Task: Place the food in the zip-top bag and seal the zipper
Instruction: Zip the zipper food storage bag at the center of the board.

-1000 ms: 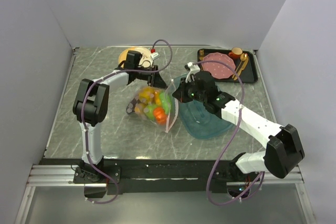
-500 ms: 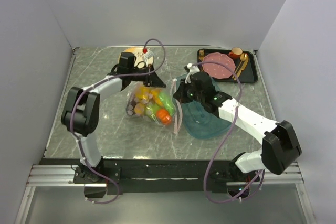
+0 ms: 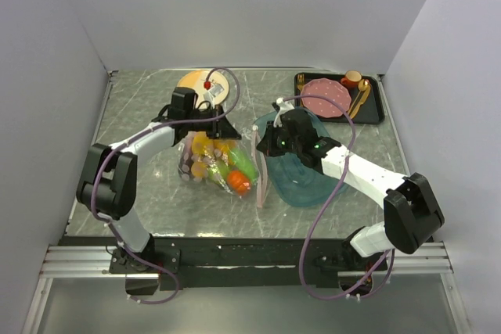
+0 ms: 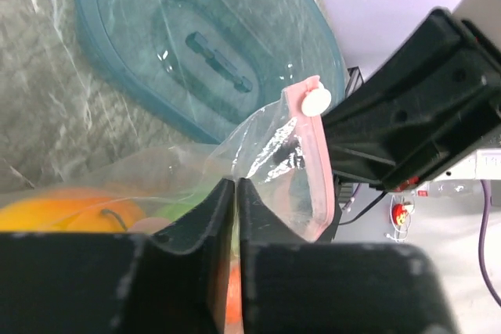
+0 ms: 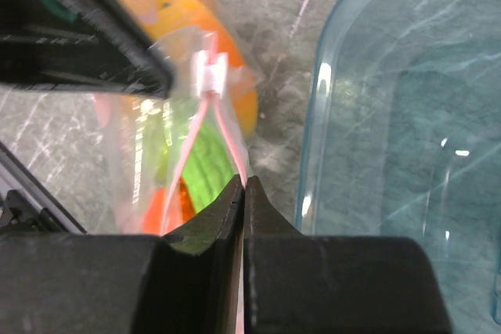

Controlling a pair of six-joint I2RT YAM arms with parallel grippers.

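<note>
The zip-top bag [image 3: 196, 150] lies mid-table with the food [image 3: 221, 165] inside: yellow, orange, green and red-orange pieces. Its pink zipper [image 3: 261, 181] runs along the right edge, toward the near side. My left gripper [image 3: 225, 129] is shut on the clear plastic near the bag's far edge; the left wrist view shows the jaws [image 4: 235, 184] pinching film, with the zipper's end and white slider [image 4: 317, 102] just beyond. My right gripper [image 3: 263, 145] is shut on the zipper; the right wrist view shows the jaws [image 5: 243, 184] closed on the pink strip [image 5: 223, 127], with the slider [image 5: 210, 73] ahead and the food [image 5: 205, 170] behind it.
A teal oval tray [image 3: 313, 187] lies right of the bag, under the right arm. A black tray with a pink plate [image 3: 327, 95] sits at the back right. A round yellow-orange board [image 3: 194, 80] is at the back, behind the left gripper. Grey walls stand close on both sides.
The left gripper has pulled the bag left and toward the near side. The right gripper has lowered slightly, still holding the zipper. The bag now stands more stretched between them.
</note>
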